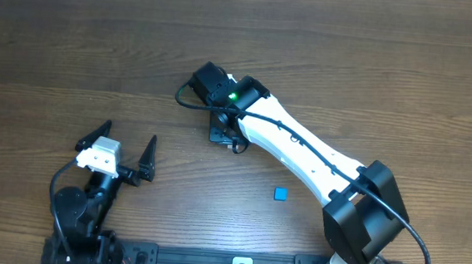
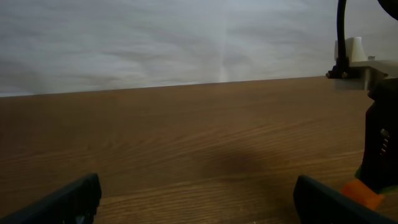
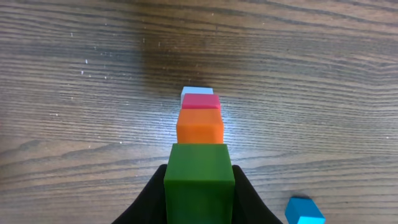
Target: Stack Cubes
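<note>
Right fingers [image 3: 149, 200] closed on green cube [image 3: 199, 180], apparently seated atop orange cube [image 3: 199, 127] of stack. Advice — confirm edges square, open slowly, withdraw straight up. Blue cube [image 3: 305, 210] lies on desk [image 3: 74, 124] near stack. Left fingers [image 1: 147, 157] spread wide — empty.

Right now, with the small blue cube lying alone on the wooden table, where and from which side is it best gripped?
Probably from straight above, closing on two opposite side faces: the small blue cube sits flat on the wooden table, apart from the stack, bare wood around it. The right gripper is shut on the green cube; the open left gripper is free.
</note>
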